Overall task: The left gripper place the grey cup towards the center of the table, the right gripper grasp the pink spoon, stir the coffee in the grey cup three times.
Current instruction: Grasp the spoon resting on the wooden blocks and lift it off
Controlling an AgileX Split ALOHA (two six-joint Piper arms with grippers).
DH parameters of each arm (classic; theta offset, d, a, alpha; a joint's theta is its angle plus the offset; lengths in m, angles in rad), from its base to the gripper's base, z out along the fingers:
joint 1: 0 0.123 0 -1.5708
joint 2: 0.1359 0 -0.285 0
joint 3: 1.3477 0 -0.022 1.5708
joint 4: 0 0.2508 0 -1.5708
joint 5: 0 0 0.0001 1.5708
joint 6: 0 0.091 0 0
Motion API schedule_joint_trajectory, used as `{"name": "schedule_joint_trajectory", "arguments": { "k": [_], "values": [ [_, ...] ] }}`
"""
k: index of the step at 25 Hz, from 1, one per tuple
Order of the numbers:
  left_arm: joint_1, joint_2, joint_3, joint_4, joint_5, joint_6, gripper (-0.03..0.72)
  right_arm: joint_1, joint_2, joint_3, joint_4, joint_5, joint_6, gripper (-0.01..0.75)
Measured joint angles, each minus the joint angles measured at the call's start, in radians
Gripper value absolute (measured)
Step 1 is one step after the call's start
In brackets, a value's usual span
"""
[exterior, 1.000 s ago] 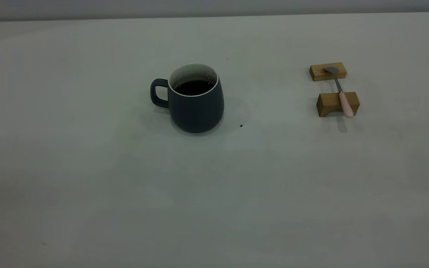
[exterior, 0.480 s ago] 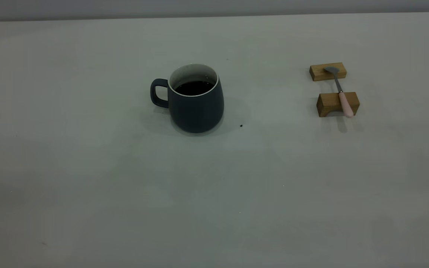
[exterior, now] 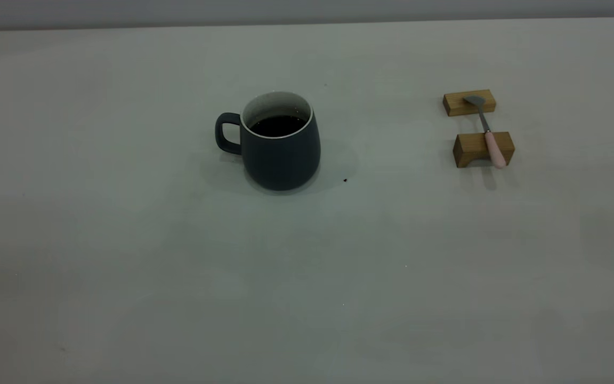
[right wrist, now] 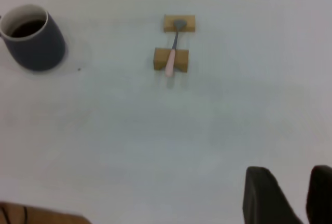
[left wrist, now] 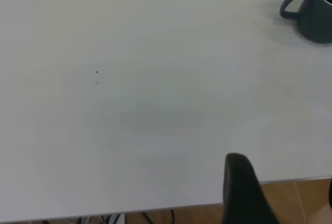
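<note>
The rounded slate-grey cup (exterior: 281, 154) has a matt, ceramic-looking outside and a smoother white inside, faintly speckled near the rim. The dark coffee (exterior: 277, 125) in it looks smooth and slightly glossy. The slim spoon (exterior: 487, 132) has a dull grey metal bowl and neck and a smooth pale pink handle. Both tan blocks (exterior: 483, 149) show bare wood. The pale grey table (exterior: 179, 277) looks matt and smooth.
</note>
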Motion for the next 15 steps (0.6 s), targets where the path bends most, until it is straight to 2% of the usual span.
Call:
{"name": "schedule_joint_trajectory", "arguments": {
  "k": [3, 9, 12, 15],
  "values": [
    [0.0, 0.0, 0.0, 0.0, 0.0, -0.001, 0.469, 0.0, 0.182, -0.028, 0.0, -0.095, 0.05, 0.33],
    [0.0, 0.0, 0.0, 0.0, 0.0, -0.001, 0.469, 0.0, 0.687, -0.125, 0.012, -0.313, 0.061, 0.538],
    [0.0, 0.0, 0.0, 0.0, 0.0, -0.001, 0.469, 0.012, 0.94, -0.213, 0.04, -0.38, 0.028, 0.586],
    [0.0, 0.0, 0.0, 0.0, 0.0, -0.001, 0.469, 0.042, 1.184, -0.319, 0.056, -0.411, -0.024, 0.593]
  ]
}}
